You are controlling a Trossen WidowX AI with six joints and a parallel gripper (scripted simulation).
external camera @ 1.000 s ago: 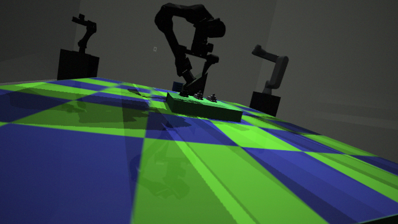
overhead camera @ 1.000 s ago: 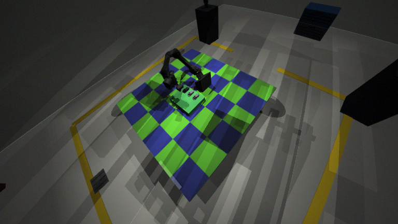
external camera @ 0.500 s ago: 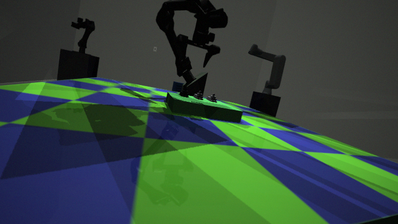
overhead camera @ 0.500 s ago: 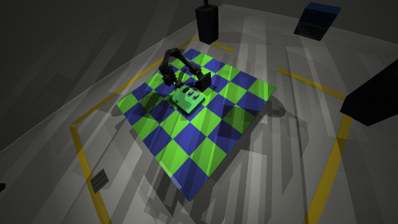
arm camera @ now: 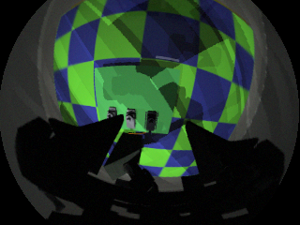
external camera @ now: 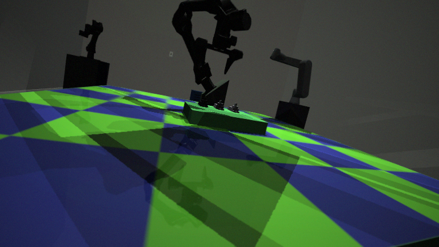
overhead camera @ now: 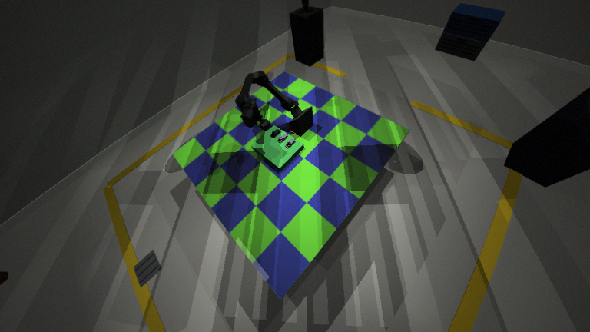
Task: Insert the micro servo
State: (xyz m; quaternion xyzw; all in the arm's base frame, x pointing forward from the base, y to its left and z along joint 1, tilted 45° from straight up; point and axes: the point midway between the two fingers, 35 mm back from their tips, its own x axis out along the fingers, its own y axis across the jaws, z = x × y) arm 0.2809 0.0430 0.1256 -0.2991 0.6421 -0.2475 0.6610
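The green deck (overhead camera: 278, 154) (external camera: 226, 123) (arm camera: 127, 89) lies on the checkered table. A dark servo (overhead camera: 275, 133) (external camera: 203, 103) (arm camera: 151, 121) stands at one end of a row of three on it, shaft side up, at about the height of the others. A middle grey servo (overhead camera: 283, 138) (external camera: 219, 105) (arm camera: 130, 120) and an outer grey servo (overhead camera: 290, 143) (external camera: 235, 108) (arm camera: 112, 113) stand beside it. The views are too dark and small to show whether the dark servo's ears lie flat or where its cable runs. My gripper (external camera: 211, 71) (arm camera: 155, 121) is open and empty, raised above the deck and apart from the servos.
A dark tilted panel (overhead camera: 302, 122) (external camera: 220, 94) stands just behind the servo row. Thin orange wires (overhead camera: 290, 132) (arm camera: 137, 133) show at the deck's edge beside it. The checkered table (overhead camera: 306, 180) (external camera: 194, 205) extends around the deck. Other arms on black pedestals (overhead camera: 306, 37) (external camera: 86, 71) stand beyond the table.
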